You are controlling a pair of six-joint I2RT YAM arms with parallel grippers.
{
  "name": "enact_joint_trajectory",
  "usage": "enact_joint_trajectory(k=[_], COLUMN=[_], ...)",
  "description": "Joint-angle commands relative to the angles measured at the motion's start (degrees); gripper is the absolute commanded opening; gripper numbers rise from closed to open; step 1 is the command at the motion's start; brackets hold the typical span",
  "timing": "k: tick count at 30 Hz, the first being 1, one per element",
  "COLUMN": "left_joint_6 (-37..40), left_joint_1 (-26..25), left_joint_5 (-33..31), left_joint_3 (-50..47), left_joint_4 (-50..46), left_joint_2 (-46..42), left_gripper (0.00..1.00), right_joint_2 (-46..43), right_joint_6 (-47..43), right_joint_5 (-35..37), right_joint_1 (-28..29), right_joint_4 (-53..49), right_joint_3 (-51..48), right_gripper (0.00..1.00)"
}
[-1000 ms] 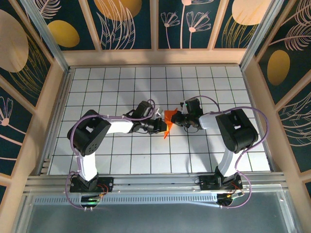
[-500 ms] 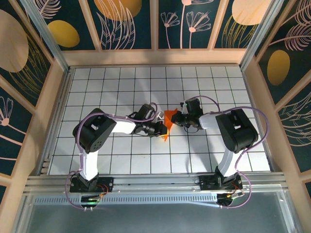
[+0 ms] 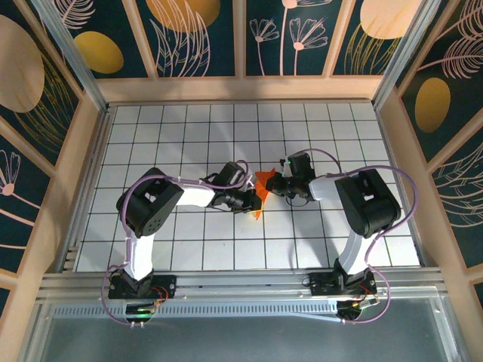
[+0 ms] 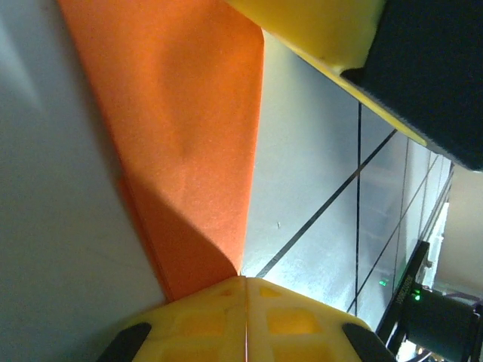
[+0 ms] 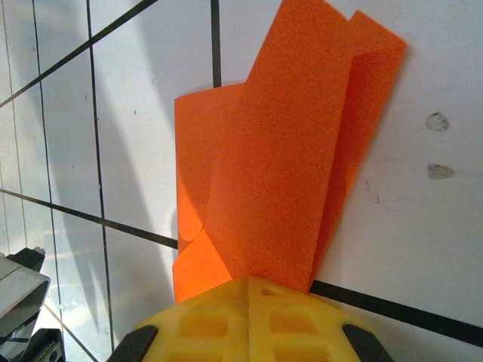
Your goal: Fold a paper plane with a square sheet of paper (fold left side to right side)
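The thin, bright orange sheet of paper (image 3: pixel 261 183) sits near the middle of the table, folded into a creased wedge. Its broad end points far and a narrow tip points near. From the right wrist camera I see the paper (image 5: pixel 279 166) as several overlapping layers, with one flap curling up at the left, and it casts a shadow on the surface. I cannot tell whether it lies flat or is held slightly off the surface.

The right gripper (image 3: pixel 273 185) comes in from the right. Its jaws are closed on the paper, and its yellow fingertips (image 5: pixel 249 317) are pressed together with the layers running in between them. The left gripper (image 3: pixel 253 200) comes in from the left at the near part of the wedge. Its jaws are also pinched together, and the paper (image 4: pixel 189 136) runs into the seam of its yellow fingertips (image 4: pixel 245 320). The two grippers are just beside each other with the paper between them.

Beneath it all is the white table with black grid lines (image 3: pixel 181 136). Wooden walls with dark floral panels (image 3: pixel 200 38) enclose the table on the left, right and far sides.
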Motion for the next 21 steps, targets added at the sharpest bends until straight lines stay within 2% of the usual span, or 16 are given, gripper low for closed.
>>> enact_joint_trajectory(k=[1, 6, 12, 21], left_joint_6=[2.78, 3.46, 3.71, 4.08], left_joint_1=[-0.94, -1.2, -1.22, -1.23], left_joint_5=[-6.01, -9.67, -10.94, -11.62], left_joint_3=[1.06, -0.11, -1.31, -1.31], left_joint_4=[-6.44, -8.76, -8.9, -9.49], left_joint_2=[1.62, 1.31, 0.56, 0.63], left_gripper=[0.06, 0.05, 0.04, 0.04], right_joint_2=[0.11, -3.6, -7.36, -3.63], right_joint_6=[-1.5, -2.72, -4.01, -1.49], right_joint_5=[0.05, -1.62, -2.82, -4.79], right_joint_1=[-0.26, -1.46, -1.91, 0.43], right_joint_4=[-2.47, -0.83, 1.06, 7.34], right_joint_3=[0.25, 1.14, -1.4, -3.96], right_gripper=[0.0, 0.0, 0.0, 0.0])
